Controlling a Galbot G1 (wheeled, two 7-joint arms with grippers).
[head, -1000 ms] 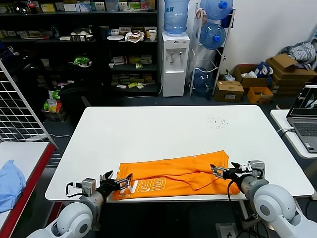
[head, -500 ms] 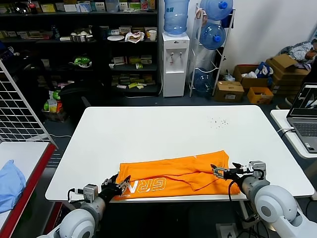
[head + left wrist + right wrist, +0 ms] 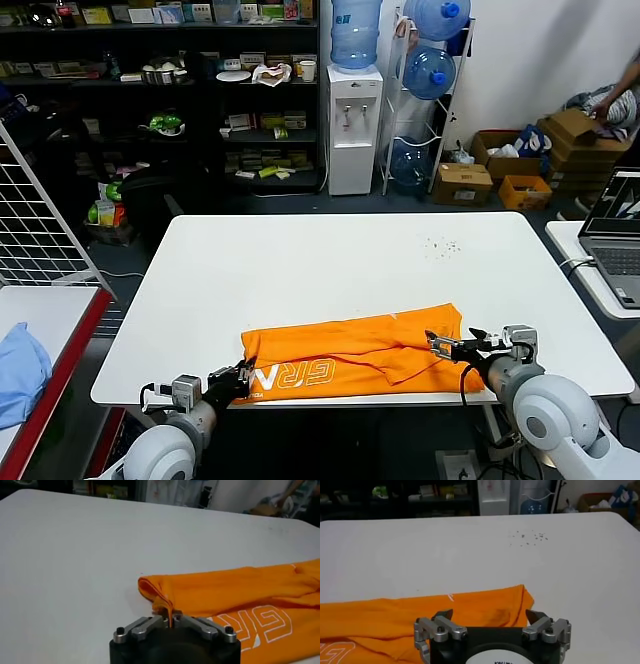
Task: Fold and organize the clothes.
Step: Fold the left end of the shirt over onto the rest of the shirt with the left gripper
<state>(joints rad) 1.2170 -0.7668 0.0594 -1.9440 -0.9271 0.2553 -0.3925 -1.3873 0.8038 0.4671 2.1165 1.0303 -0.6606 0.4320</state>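
The bright orange T-shirt [image 3: 350, 350] lies folded lengthwise near the front edge of the white table [image 3: 330, 265], white lettering facing up at its left front. My left gripper [image 3: 240, 376] is at the shirt's left end, shut on a pinched fold of orange cloth [image 3: 167, 611]. My right gripper [image 3: 437, 345] sits over the shirt's right end, jaws open wide with the cloth [image 3: 470, 610] lying flat between and beyond them, not held.
A light blue cloth [image 3: 20, 370] lies on a side table at the far left. A laptop [image 3: 615, 235] sits on a table at the right. Shelves, a water dispenser [image 3: 353, 100] and boxes stand behind the table.
My left gripper has drawn back toward the table's front edge and closed on the shirt's left end. The right gripper has stayed in place.
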